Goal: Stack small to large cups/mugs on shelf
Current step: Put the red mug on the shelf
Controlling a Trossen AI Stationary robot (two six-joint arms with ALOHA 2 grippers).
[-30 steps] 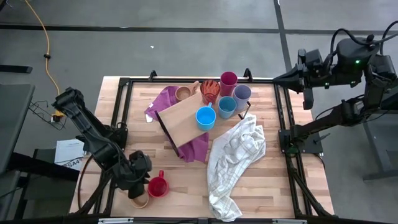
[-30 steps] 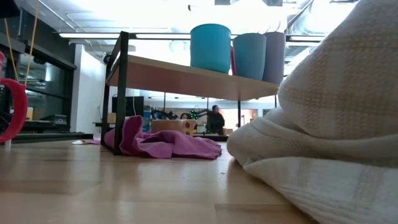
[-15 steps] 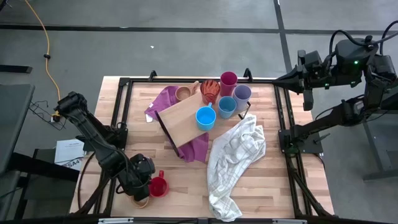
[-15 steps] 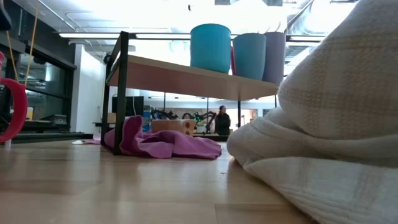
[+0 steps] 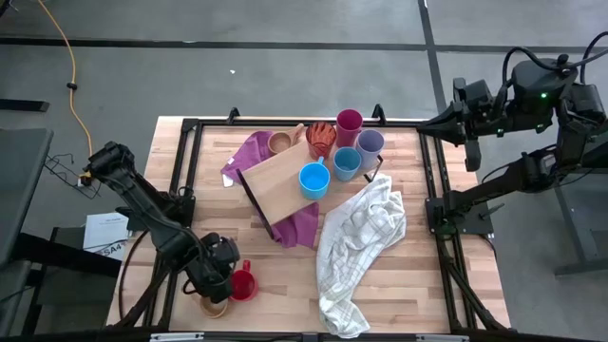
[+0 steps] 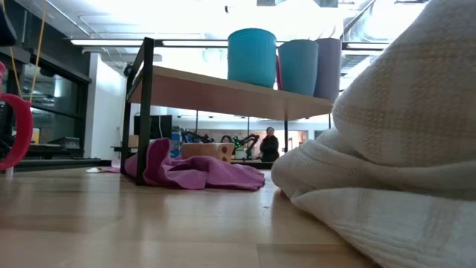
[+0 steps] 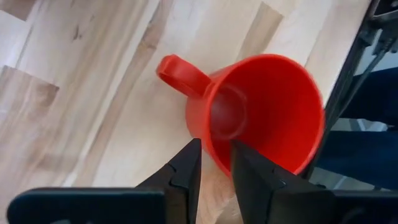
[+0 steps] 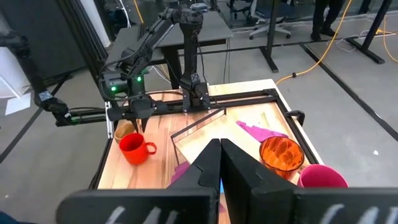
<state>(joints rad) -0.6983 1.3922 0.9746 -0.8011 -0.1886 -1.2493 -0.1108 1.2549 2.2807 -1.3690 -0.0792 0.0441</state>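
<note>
Wooden surface [image 5: 285,275] — at its 7 o'clock corner the left hand [image 7: 215,163] hovers over the red mug's [image 7: 261,112] rim, a tan mug [image 5: 215,306] just beside. At 12 o'clock, cups [image 5: 314,179] crowd the shelf [image 5: 280,180]. Right hand [image 8: 220,163] — fingers together — waits off the 2 o'clock edge.

- A red handled mug [image 5: 242,284] is showing bright against the pale, streaky-grained wooden table [image 5: 399,285].
- A tan cup [image 5: 214,307] is sitting just beside the red mug.
- A light-wood shelf [image 5: 280,180] on a thin black frame is carrying two blue cups [image 5: 314,179] [image 5: 346,163].
- Near those on the shelf, a lavender tumbler [image 5: 370,145] and a magenta tumbler [image 5: 349,125] are standing out.
- An orange-red cup [image 5: 322,139] is glowing beside the magenta tumbler.
- A purple cloth [image 5: 255,152] is lying under the shelf.
- A white towel [image 5: 361,237] with a faint check is spreading beside the shelf.
</note>
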